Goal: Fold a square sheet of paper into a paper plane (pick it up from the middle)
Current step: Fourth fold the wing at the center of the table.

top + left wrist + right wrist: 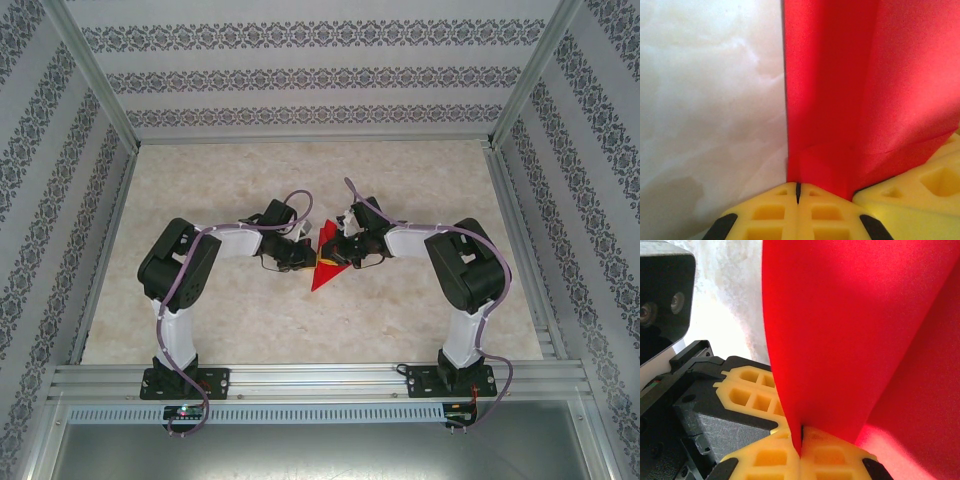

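Observation:
The red sheet of paper [324, 264] is folded into a pointed triangle, its tip toward the near edge, and is held between the two grippers at the table's middle. My left gripper [303, 254] is shut, and the paper's [840, 100] lower edge meets the seam of its yellow fingertips [815, 210]. My right gripper [346, 250] is shut on the paper: a curved fold [850, 340] runs down into the seam between its yellow fingers [835, 460]. The two grippers sit almost tip to tip.
The marble-look table top [240, 320] lies under both arms. An aluminium frame rail [320, 378] runs along the near edge, and patterned walls [60, 220] close in the sides and back. The left gripper's yellow finger [752, 392] and black body stand close beside the right one.

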`<state>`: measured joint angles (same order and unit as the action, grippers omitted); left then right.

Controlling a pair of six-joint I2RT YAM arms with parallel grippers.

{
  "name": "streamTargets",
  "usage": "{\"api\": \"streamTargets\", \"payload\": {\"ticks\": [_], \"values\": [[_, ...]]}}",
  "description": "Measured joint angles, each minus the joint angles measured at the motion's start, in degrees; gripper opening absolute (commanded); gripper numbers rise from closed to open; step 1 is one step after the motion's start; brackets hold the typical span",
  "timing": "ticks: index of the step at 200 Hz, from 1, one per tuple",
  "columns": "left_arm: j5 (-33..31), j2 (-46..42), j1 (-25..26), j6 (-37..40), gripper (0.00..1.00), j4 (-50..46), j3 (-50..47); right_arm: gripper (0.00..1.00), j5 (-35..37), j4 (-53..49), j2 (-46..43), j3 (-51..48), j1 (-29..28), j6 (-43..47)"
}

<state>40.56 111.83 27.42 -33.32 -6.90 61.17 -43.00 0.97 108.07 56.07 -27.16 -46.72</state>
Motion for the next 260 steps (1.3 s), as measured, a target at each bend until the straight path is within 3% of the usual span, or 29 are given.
{"api": "streamTargets", "payload": {"ticks": [60, 260], "values": [[2.60, -0.52, -1.09, -3.21, 0.00, 5.27, -2.99, 0.00, -1.14, 0.28, 1.03, 0.74, 0.00, 0.00], [4.96, -1.60, -2.99, -6.43, 0.00, 9.57, -6.36, 0.00, -0.79, -2.10, 4.50, 4.24, -0.50, 2.23]]}}
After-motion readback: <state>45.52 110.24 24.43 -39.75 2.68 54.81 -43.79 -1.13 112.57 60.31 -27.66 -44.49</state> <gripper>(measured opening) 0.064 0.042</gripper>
